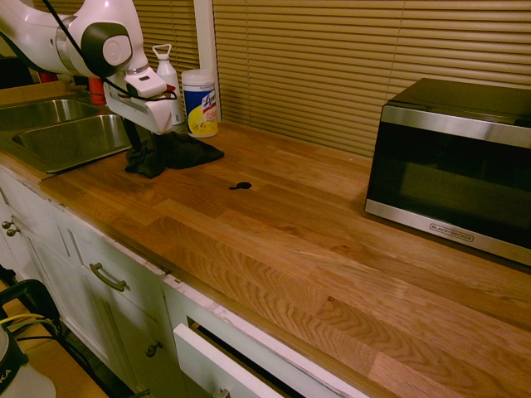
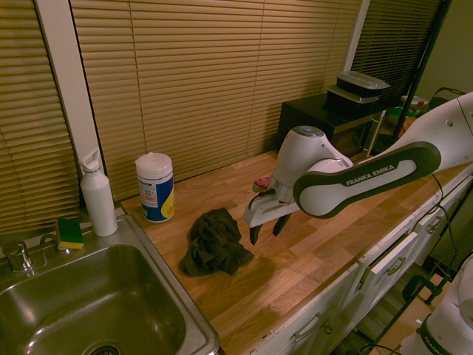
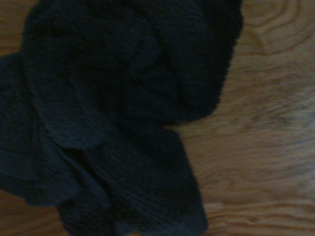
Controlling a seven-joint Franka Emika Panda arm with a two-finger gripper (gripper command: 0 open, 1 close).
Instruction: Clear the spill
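Observation:
The spill (image 1: pixel 241 185) is a small black blot with a short tail on the wooden counter (image 1: pixel 315 240); in the second exterior view the arm hides it. A dark rumpled cloth (image 1: pixel 170 153) (image 2: pixel 214 240) lies to its left, between it and the sink. The cloth fills most of the wrist view (image 3: pixel 113 113). My gripper (image 2: pixel 267 228) (image 1: pixel 139 141) hangs just above the cloth's edge, pointing down. It is open and holds nothing.
A steel sink (image 1: pixel 58 137) lies left of the cloth. A wipes canister (image 1: pixel 200 103) and a white bottle (image 1: pixel 168 75) stand behind it by the blinds. A microwave (image 1: pixel 452 166) stands at the right. A sponge (image 2: pixel 70 233) rests at the sink's back rim.

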